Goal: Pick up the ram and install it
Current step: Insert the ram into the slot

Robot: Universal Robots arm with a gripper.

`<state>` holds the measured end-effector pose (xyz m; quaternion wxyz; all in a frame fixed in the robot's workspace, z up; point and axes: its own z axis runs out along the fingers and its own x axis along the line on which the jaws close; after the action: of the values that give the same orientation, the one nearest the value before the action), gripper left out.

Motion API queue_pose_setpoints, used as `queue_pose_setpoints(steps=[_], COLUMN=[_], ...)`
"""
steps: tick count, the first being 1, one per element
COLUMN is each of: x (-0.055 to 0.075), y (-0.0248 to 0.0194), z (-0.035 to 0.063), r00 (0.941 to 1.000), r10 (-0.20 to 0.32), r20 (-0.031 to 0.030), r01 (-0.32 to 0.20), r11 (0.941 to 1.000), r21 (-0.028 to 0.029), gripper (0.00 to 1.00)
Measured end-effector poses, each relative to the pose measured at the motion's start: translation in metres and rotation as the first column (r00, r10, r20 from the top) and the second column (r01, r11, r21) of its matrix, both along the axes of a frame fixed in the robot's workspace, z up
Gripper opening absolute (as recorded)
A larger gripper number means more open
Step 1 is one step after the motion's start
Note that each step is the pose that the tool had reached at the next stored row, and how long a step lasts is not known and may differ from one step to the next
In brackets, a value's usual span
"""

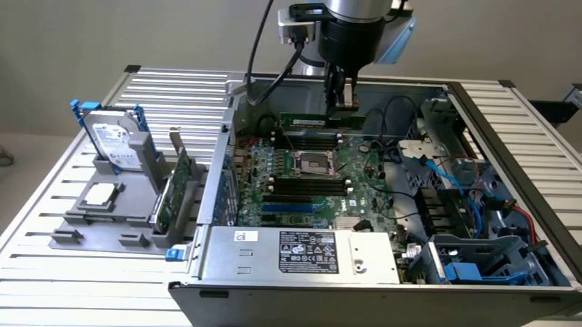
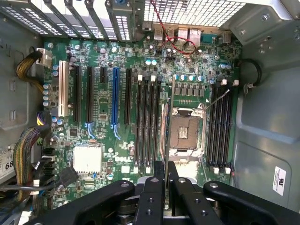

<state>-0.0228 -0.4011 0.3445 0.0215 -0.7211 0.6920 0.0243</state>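
A lab bench: an opened computer case (image 1: 215, 197) sits on a slatted aluminium table (image 1: 173, 88). Beside the case, on the exterior view's left, a grey fixture (image 1: 78, 236) holds components.

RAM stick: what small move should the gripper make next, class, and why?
Probably a slight sideways shift toward the black slots: the gripper holds the stick above the motherboard, parallel to them, but its edge seems to lie beside them, by the processor socket.

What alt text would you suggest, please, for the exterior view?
The jaws of a robot arm hold the ram above the motherboard inside an open computer case. A hard drive stands outside it, at the exterior view's left.
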Motion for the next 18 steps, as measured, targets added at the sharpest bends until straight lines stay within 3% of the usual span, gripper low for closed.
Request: queue_pose_setpoints(steps=[3,8,18], x=[-0.0008,-0.0009,-0.0011], y=[0.0001,0.0001,0.0021], z=[-0.0001,-0.001,-0.0029], r00=[1.0,0.9953,0.9981], r10=[0.009,0.097,0.061], r20=[0.0027,0.0031,0.0032], r01=[-0.009,-0.097,-0.061], r11=[1.0,0.9953,0.9981], r21=[-0.0001,-0.0003,-0.0004], gripper=[0.14,0.14,0.14])
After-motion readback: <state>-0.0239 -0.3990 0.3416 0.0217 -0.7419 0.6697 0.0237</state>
